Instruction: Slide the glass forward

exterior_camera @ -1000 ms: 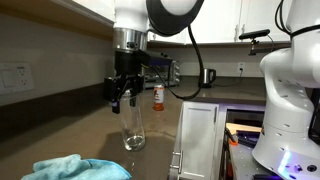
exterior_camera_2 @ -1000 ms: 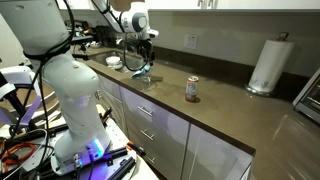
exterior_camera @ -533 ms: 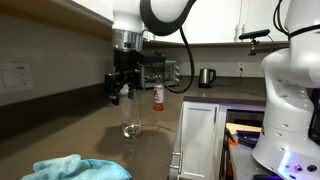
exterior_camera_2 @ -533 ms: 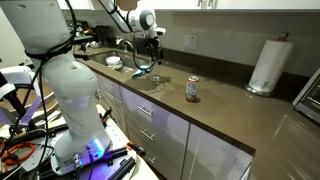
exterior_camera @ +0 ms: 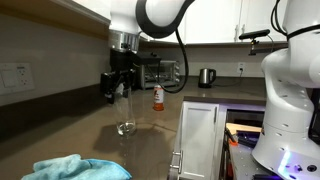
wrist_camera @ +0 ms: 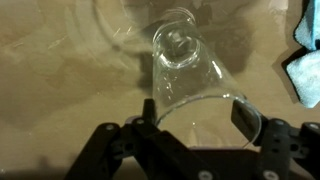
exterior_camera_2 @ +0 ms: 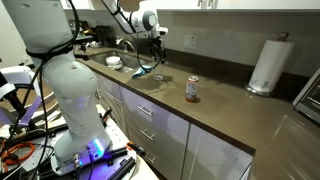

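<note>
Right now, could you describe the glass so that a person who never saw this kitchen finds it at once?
On the long brown countertop, find the robot's gripper: the glass stands upright between its jaws. It is tall, clear and colourless, unlike the shorter orange-labelled can with a metal top and the blue cloth nearby.

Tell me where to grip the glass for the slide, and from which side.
Probably best: grip the glass on its upper wall just under the rim, coming straight down from above. It stands upright on the counter, tall and round, top open, so two opposite sides of the wall are free to clamp. The gripper straddles it this way, shut on the wall.
</note>
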